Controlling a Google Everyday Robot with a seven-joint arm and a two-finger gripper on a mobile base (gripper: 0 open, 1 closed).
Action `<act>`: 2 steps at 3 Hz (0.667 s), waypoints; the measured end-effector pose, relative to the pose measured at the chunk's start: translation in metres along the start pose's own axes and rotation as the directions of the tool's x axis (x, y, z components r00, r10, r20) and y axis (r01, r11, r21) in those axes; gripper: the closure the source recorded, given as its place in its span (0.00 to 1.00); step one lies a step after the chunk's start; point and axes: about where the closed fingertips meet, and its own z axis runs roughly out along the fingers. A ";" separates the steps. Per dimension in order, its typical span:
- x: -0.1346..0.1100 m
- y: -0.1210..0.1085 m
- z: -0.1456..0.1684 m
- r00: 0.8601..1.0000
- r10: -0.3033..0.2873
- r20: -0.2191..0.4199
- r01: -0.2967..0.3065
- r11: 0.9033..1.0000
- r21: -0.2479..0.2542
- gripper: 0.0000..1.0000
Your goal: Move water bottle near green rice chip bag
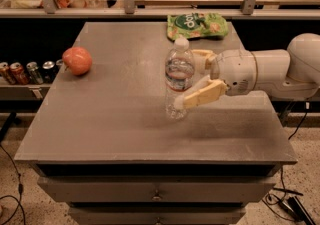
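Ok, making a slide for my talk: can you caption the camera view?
Open claw straddles the upright water bottle, green rice chip bag lying beyond it, apple at left.

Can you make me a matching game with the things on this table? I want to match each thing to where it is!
Things:
1. water bottle
2. green rice chip bag
3. apple
4. gripper

Places:
A. lying at the far edge of the table
B. coming in from the right of the picture, one open finger on each side of the bottle
C. standing upright near the middle of the table
D. near the table's left edge in the picture

Pairs: 1-C, 2-A, 3-D, 4-B
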 end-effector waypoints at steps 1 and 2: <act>0.000 0.000 0.003 1.000 -0.005 0.024 0.005 1.000 -0.016 0.42; 0.004 0.000 0.002 0.999 0.001 0.040 0.000 1.000 -0.024 0.65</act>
